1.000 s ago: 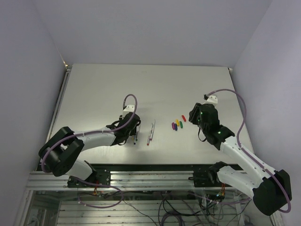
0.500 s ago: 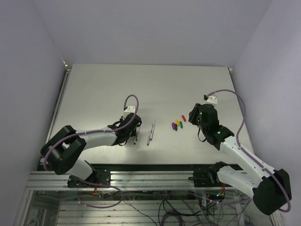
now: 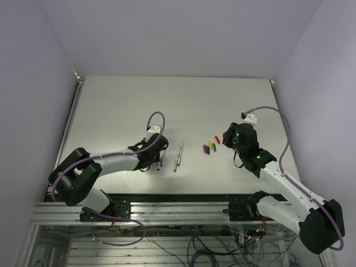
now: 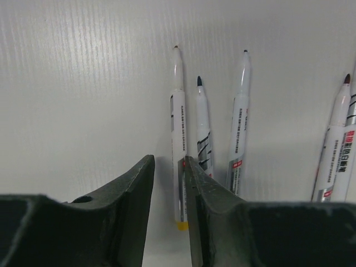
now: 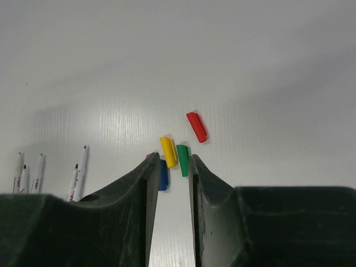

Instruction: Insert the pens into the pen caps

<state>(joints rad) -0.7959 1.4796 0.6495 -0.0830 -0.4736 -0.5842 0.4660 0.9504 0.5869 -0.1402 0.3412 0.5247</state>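
Observation:
Several grey-white pens lie side by side on the table. In the left wrist view the leftmost pen (image 4: 177, 111), with a yellow end, lies between the fingers of my left gripper (image 4: 168, 167). It is close against the right finger, with a gap to the left one, so the jaws are open around it. Two more pens (image 4: 202, 128) (image 4: 239, 122) lie just right of it, and another pair (image 4: 334, 150) lies at the right edge. The pen caps sit ahead of my open right gripper (image 5: 171, 167): yellow (image 5: 168, 151), green (image 5: 182, 159), red (image 5: 197, 127) and blue (image 5: 163, 175), which is partly behind the left finger.
From above, the caps (image 3: 210, 146) cluster between the two arms, with the right gripper (image 3: 229, 139) just right of them. Two pens (image 3: 179, 156) lie apart from the left gripper (image 3: 157, 153). The table (image 3: 167, 100) is walled on three sides.
My left gripper's jaws have narrowed around the yellow-ended pen. The right arm has stayed where it was.

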